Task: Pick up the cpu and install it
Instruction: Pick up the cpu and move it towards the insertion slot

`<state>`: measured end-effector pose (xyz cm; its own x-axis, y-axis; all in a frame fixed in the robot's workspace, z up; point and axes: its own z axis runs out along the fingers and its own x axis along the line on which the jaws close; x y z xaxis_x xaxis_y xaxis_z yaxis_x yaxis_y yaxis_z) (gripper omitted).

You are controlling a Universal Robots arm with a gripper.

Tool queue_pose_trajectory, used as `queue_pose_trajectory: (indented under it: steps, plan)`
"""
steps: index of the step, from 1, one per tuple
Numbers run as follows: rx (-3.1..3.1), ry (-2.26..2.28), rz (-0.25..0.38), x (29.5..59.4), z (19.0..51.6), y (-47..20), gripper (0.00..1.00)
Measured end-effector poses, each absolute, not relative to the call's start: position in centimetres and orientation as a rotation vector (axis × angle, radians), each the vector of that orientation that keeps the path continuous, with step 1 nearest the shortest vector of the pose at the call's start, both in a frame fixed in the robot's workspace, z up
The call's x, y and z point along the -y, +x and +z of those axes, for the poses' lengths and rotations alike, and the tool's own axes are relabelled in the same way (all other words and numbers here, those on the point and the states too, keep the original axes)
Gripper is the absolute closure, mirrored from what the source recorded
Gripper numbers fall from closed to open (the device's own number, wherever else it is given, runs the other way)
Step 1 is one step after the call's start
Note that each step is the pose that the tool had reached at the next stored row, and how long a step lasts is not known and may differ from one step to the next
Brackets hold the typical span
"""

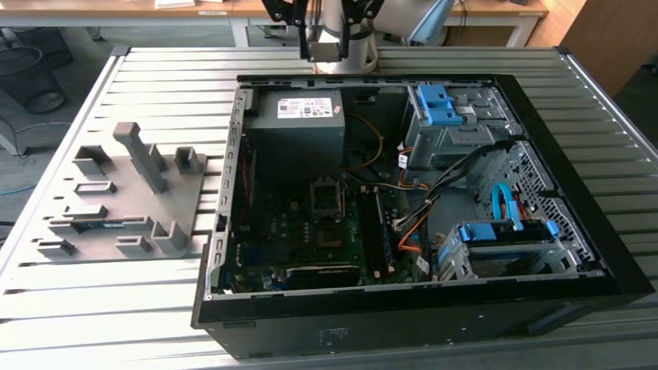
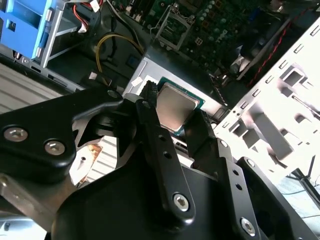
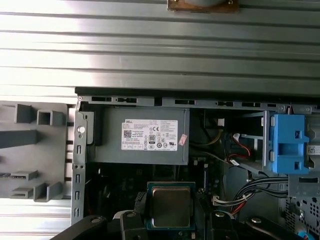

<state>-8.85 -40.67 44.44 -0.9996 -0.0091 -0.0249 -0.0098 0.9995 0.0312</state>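
The cpu (image 2: 175, 106) is a small square chip with a silvery-grey face and a green rim, and my gripper (image 2: 173, 116) is shut on it, one black finger (image 2: 150, 120) on each side. In the first wrist view the cpu (image 3: 171, 206) hangs in the gripper (image 3: 171, 222) above the open computer case, just in front of the grey power-supply box (image 3: 137, 136). The empty metal-framed socket (image 1: 327, 193) lies on the green motherboard (image 1: 298, 231) in the middle of the case; the second wrist view shows this socket (image 2: 172, 27) beyond the chip. The arm (image 1: 331, 35) stands behind the case's back edge.
The black case (image 1: 575, 193) lies open on a slatted metal table (image 1: 154, 85). Blue drive brackets (image 1: 442, 104) and loose cables (image 1: 411, 223) fill the exterior view's right of the case. A grey parts fixture (image 1: 123, 200) stands to the case's left in the exterior view.
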Motion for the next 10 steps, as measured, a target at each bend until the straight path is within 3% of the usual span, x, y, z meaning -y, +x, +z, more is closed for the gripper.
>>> queue_pose_trajectory:
  steps: [10]
  plan:
    - [-3.116, -0.015, 0.049, 40.7, 43.3, -7.9, 0.53]
